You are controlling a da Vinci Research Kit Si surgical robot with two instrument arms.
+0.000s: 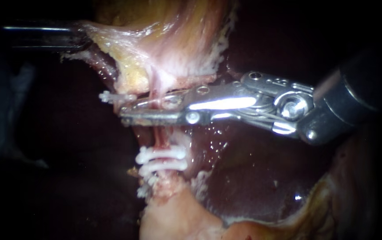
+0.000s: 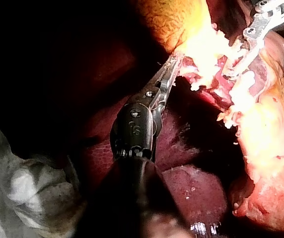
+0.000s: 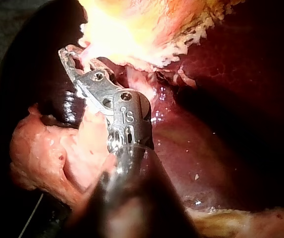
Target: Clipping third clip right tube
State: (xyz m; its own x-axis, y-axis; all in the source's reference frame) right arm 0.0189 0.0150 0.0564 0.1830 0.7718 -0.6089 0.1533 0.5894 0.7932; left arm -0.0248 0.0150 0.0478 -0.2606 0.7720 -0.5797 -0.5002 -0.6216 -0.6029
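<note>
Held right instrument [image 1: 124,111] with hand closed on the right tube [image 1: 157,133] just above two clips [image 1: 162,159] (third clip [image 1: 106,96] poking out beyond); feared a tear from any sideways pull, or a half-latched clip.

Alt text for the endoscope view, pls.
The right instrument, entering from the right, has its jaws closed across a thin pink tube below pale tissue. Two white clips sit lower on the tube; the left instrument reaches that tissue at upper left, dark liver behind.
</note>
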